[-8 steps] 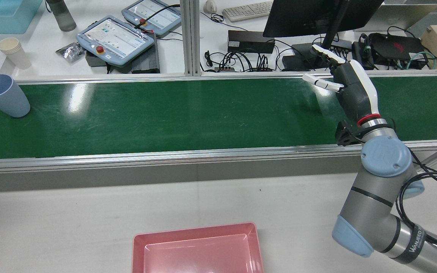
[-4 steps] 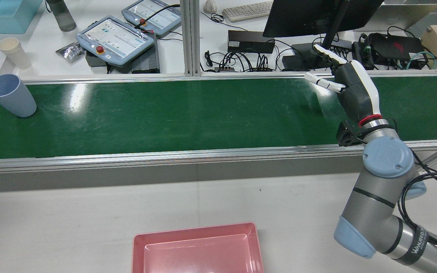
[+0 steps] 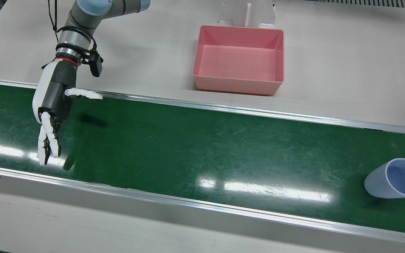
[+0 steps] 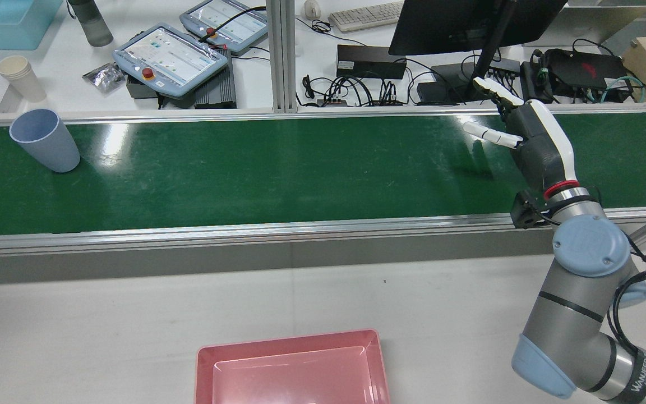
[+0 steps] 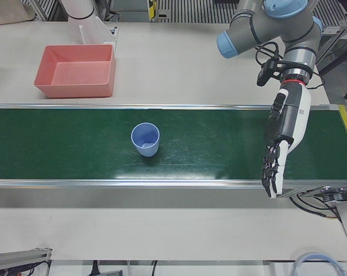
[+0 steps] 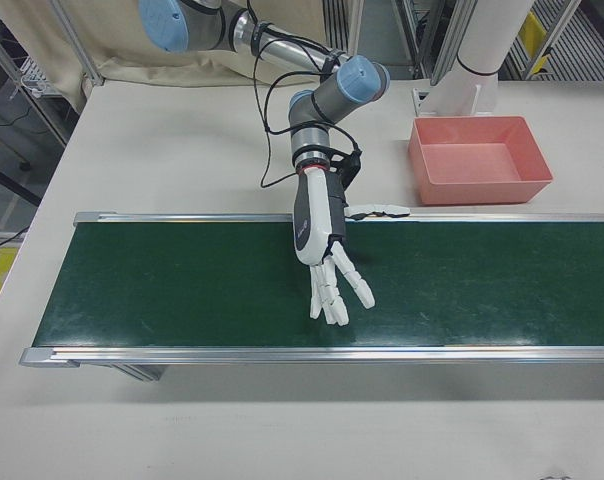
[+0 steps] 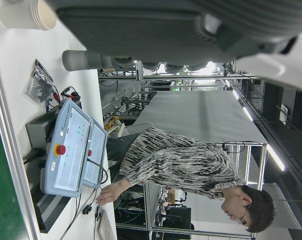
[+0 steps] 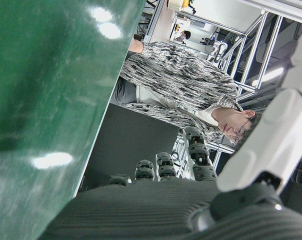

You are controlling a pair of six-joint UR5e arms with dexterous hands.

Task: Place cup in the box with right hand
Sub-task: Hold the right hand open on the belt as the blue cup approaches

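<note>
A pale blue cup (image 4: 44, 140) stands upright on the green belt (image 4: 300, 168), at its far left in the rear view. It also shows in the front view (image 3: 396, 178) and the left-front view (image 5: 146, 140). The pink box (image 4: 292, 367) sits empty on the white table on the robot's side of the belt (image 3: 239, 59). My right hand (image 4: 530, 140) is open and empty above the belt's right end, far from the cup (image 3: 53, 109) (image 6: 327, 240). My left hand (image 5: 285, 138) is open and empty over the belt, on the cup's other side.
Beyond the belt a desk holds teach pendants (image 4: 169, 56), a stack of paper cups (image 4: 22, 78), cables and a monitor (image 4: 469, 22). A person (image 7: 191, 165) stands there. Aluminium rails (image 4: 244, 230) edge the belt.
The cup has travelled along the belt toward the right in the rear view. My right hand and arm have shifted slightly right, still open.
</note>
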